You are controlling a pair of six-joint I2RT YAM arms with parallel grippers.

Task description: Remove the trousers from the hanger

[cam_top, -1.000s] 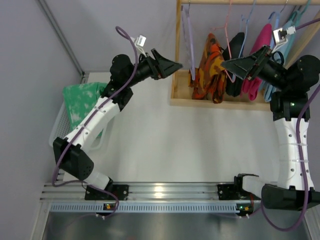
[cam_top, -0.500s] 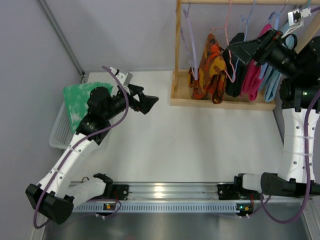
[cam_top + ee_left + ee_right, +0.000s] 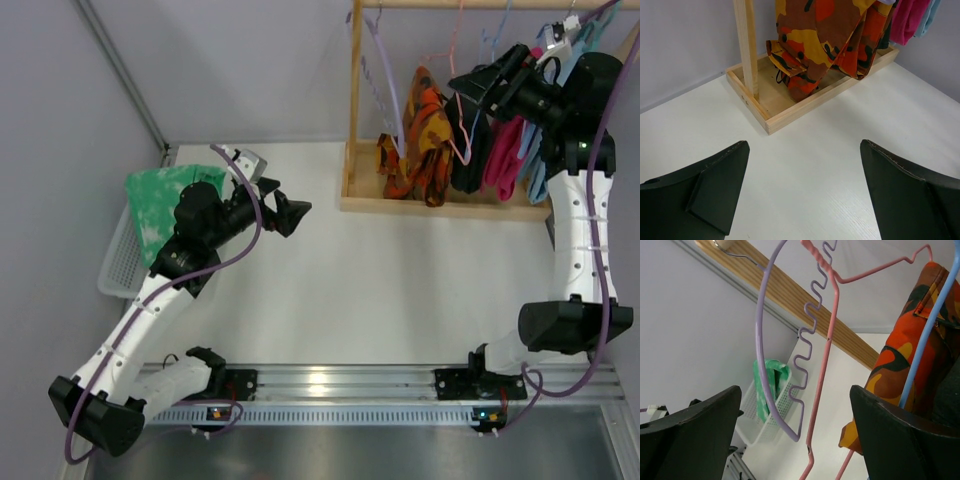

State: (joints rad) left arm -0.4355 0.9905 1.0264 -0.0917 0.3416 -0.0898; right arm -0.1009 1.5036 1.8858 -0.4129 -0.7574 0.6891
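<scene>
From above, the left gripper (image 3: 293, 212) had barely shifted in the half second before, hovering over the counter (image 3: 380, 290) well short of the rack (image 3: 353, 110), though a full second before it had been up beside the rack's post. The right gripper (image 3: 462, 85) had moved toward the rack, now close against the hanging clothes, just right of the trousers (image 3: 425, 135). The orange camouflage trousers hung folded from the top rail, their long axis running straight down from a pink hanger (image 3: 458, 60) to the rack's base, between a purple hanger (image 3: 385, 80) on the left and black and pink garments on the right. A basket (image 3: 115, 270) with a green cloth (image 3: 160, 200) sat at the counter's left edge. In the left wrist view the jaws stood wide apart and held nothing, with bare counter between them; beyond them the trousers' lowest folds reached into the rack's wooden base, just right of the post. In the right wrist view the jaws were likewise spread wide and held nothing. Between them showed the purple hanger and the pink one, both hung from the wooden rail (image 3: 805, 300), and neither touching the jaws. The trousers filled the right side behind a blue hanger (image 3: 925, 335).
</scene>
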